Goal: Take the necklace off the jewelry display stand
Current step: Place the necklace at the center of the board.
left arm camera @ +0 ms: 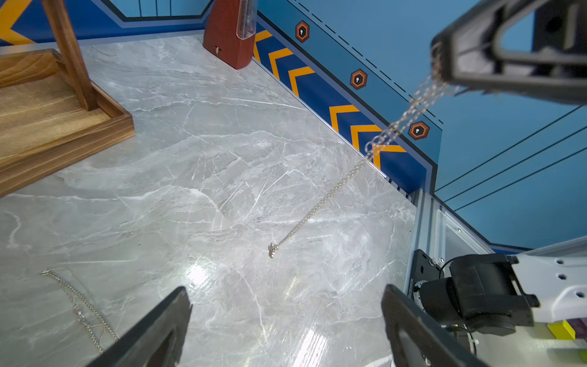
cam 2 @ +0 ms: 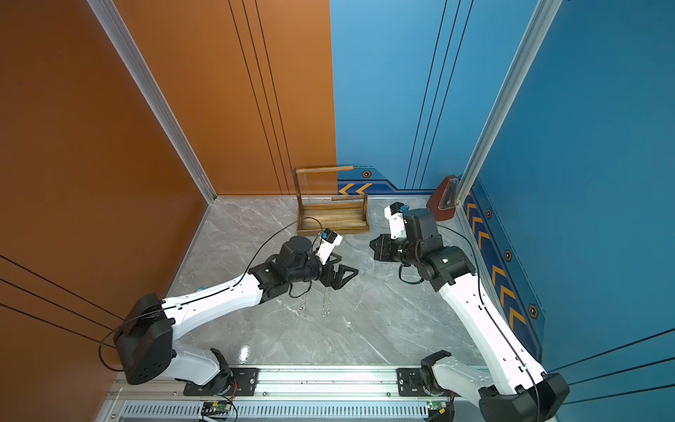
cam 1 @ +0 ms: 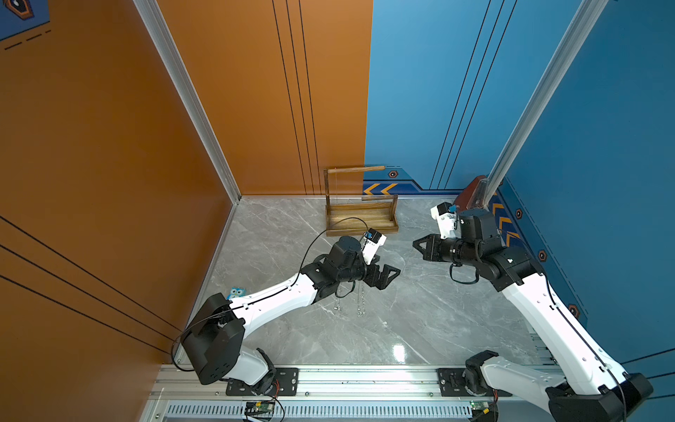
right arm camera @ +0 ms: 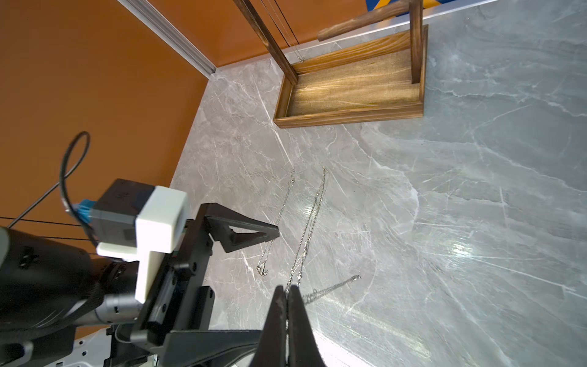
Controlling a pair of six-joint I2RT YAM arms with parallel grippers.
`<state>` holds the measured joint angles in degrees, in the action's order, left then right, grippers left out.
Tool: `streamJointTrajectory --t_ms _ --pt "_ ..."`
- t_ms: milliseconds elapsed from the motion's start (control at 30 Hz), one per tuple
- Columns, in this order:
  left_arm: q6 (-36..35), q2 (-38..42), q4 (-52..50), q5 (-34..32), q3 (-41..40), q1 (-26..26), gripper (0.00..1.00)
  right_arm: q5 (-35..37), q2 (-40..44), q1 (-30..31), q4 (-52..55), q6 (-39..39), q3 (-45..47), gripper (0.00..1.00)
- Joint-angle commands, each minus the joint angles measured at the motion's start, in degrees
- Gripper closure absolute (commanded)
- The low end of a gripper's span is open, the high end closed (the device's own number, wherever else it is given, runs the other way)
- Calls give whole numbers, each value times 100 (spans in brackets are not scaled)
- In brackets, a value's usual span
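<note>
One thin silver chain necklace dangles from the pressed-together right pincer, well clear of the brown wooden jewelry display stand; left pincer spread, empty. Next, likely: close the left pincer on it.

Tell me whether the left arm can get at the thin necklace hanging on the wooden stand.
Probably yes. The left gripper is open and empty, with only grey marble table between it and the brown wooden display stand. Its thin necklace hangs close beside the tall post.
</note>
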<state>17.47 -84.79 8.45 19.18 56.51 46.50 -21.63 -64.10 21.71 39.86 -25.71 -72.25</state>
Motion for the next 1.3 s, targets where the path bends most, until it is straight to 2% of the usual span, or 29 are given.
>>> streamJointTrajectory --t_ms 0,200,433,467,633,867,1167,1267 --pt "-411 -217 10 562 214 147 5 -264 90 -44 9 -92 -228 100" --pt "-629 -500 16 611 629 223 5 -455 136 -45 108 -109 -390 100" --pt "-780 -832 3 639 886 175 13 -552 189 -45 237 -109 -542 100" --pt "-788 -863 8 632 913 154 19 -569 196 -52 255 -108 -562 100" --pt "-774 -1040 8 729 1104 148 32 -641 189 -45 303 -101 -633 100" --pt "-736 -1133 1 798 1136 252 64 -593 211 -61 356 -75 -641 100" --pt "-638 -1249 14 750 1007 406 68 -571 266 -123 361 -74 -629 100" --pt "-612 -1261 16 721 985 444 74 -579 266 -149 364 -74 -622 100"
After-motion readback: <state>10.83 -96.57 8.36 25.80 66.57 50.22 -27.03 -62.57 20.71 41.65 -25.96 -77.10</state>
